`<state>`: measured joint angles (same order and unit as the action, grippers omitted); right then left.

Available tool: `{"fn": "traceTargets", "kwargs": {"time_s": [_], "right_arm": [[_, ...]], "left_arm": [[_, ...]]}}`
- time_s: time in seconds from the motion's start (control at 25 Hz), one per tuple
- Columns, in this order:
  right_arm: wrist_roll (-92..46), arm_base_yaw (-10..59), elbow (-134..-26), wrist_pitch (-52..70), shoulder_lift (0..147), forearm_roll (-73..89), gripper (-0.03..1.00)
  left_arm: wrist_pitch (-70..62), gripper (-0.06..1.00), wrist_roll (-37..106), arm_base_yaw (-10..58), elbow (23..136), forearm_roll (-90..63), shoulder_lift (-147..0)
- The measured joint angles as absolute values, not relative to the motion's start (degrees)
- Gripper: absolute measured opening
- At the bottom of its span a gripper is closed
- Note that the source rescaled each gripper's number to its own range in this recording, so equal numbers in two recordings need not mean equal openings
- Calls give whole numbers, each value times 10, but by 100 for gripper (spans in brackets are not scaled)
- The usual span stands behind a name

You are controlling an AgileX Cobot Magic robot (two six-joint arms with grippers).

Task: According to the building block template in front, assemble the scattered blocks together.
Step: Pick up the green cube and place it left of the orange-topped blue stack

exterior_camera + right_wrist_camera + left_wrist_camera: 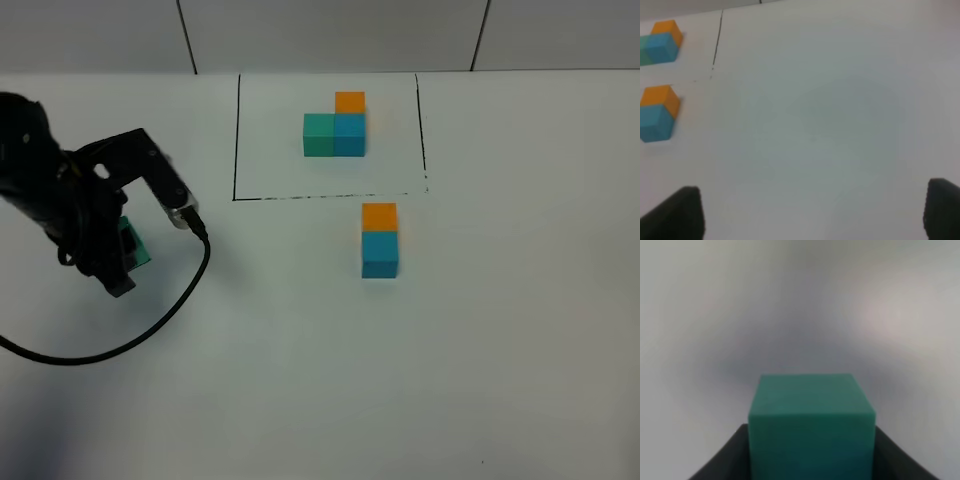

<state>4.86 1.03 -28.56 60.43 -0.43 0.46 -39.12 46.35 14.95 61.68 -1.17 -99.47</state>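
Exterior high: black left arm (pixel 50 190) bent low over the white worktop (pixel 400 380).
Its left pincer (pixel 128 255) clamps a small teal-green cube (pixel 134 246); the right pincer (pixel 815 215) stands apart, empty.

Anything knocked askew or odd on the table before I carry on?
Nothing stands out. The orange block sits squarely against the blue block, matching the template. The teal-green block is gripped in the left pincer, off to the left. Only the frame's lower line looks a little broken.
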Motion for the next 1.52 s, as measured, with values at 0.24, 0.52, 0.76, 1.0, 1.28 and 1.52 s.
{"fn": "traceTargets", "kwargs": {"time_s": [0.24, 0.52, 0.76, 1.0, 1.28, 1.52], "right_arm": [[49, 10, -286, 604, -4, 5, 77], [49, 10, -286, 604, -4, 5, 77], [49, 10, -286, 604, -4, 5, 77], [49, 10, -286, 604, -4, 5, 77], [49, 10, -286, 604, -4, 5, 77], [49, 10, -286, 604, -4, 5, 77]], "left_arm": [[-440, 0, 565, 219, 737, -24, -1086], [-444, 0, 571, 279, 858, -25, -1165], [-481, 0, 569, 311, 933, -26, -1224], [-500, 0, 569, 344, 983, -27, -1265], [-501, 0, 569, 355, 991, -40, -1291], [-498, 0, 568, 355, 991, -56, -1296]]}}
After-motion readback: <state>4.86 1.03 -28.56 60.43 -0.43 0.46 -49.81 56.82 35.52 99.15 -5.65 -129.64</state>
